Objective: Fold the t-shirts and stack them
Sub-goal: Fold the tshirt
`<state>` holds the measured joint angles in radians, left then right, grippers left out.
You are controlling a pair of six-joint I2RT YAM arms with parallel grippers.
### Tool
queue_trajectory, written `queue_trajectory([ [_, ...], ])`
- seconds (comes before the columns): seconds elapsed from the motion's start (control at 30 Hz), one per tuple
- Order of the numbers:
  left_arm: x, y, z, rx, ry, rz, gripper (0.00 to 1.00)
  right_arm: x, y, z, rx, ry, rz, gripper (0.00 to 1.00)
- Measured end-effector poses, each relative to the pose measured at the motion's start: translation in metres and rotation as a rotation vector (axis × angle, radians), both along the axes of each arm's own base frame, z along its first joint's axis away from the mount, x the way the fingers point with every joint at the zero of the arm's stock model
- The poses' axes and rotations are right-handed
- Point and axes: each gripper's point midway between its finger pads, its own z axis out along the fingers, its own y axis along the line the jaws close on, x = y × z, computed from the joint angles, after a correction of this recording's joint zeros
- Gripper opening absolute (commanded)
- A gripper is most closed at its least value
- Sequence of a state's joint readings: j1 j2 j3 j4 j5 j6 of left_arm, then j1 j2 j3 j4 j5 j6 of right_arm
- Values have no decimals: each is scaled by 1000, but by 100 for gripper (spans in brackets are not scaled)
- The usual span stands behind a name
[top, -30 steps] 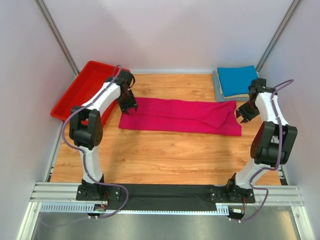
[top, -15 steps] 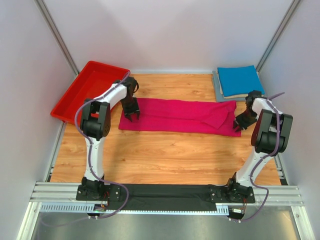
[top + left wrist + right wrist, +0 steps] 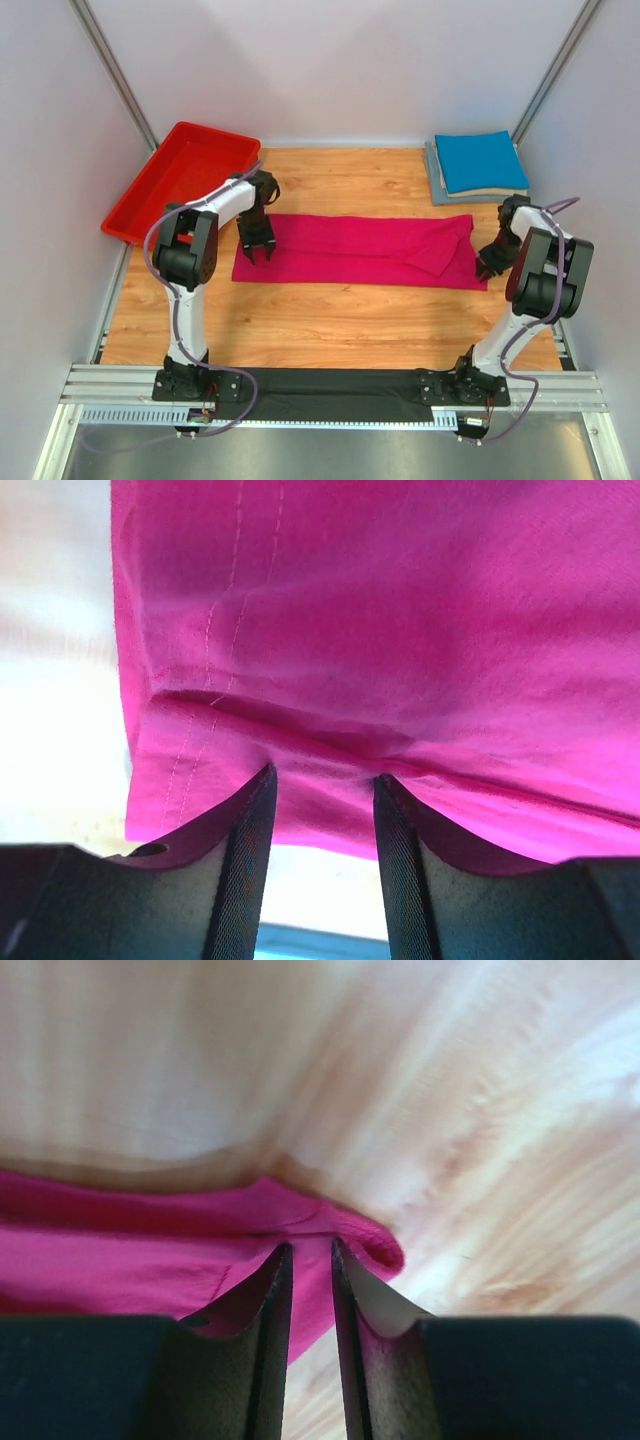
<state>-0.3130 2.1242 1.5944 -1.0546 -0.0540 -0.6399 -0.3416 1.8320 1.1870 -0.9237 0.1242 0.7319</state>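
Pressing on the magenta t-shirt [image 3: 350,248] at its 9 and 3 o'clock ends, left fingers [image 3: 240,880] and right fingers [image 3: 265,1360] drag it across the surface [image 3: 330,320] toward 6 o'clock, probably squaring it for folding.

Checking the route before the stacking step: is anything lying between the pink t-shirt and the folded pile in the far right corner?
Nothing visible. Only bare table separates the pink t-shirt from the folded pile. The red bin sits far left, off that route. Its cloth lies under both the left gripper and right gripper.
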Motion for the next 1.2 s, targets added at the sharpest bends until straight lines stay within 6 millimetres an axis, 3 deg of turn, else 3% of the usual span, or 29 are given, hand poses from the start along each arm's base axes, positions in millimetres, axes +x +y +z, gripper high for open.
queue_trajectory([
  [0.2, -48, 11, 1, 38, 82, 28, 52, -36, -8, 4, -37, 82, -21, 24],
  [0.3, -58, 17, 5, 67, 108, 34, 54, -44, -15, 14, -65, 89, -22, 26],
  [0.4, -58, 18, 17, 68, 91, 35, 55, -38, -10, 34, -73, 19, 10, 31],
  [0.47, -54, 15, 31, 43, 53, 32, 55, -27, 3, 49, -57, -58, 52, 35],
  [0.6, -44, -3, 68, -88, -62, 5, 55, -2, 54, 74, 17, -226, 196, 46],
  [0.67, -44, -14, 83, -168, -111, -22, 55, 2, 85, 74, 77, -298, 261, 52],
  [0.73, -49, -22, 91, -234, -136, -49, 55, -7, 108, 63, 142, -320, 287, 57],
  [0.9, -88, -30, 84, -350, -85, -99, 55, -26, 127, 31, 236, -324, 239, 58],
  [1.0, -109, -28, 76, -375, -48, -106, 56, -20, 134, 31, 249, -354, 242, 58],
  [1.2, -116, -31, 75, -405, -41, -117, 55, -2, 147, 32, 250, -417, 268, 57],
])
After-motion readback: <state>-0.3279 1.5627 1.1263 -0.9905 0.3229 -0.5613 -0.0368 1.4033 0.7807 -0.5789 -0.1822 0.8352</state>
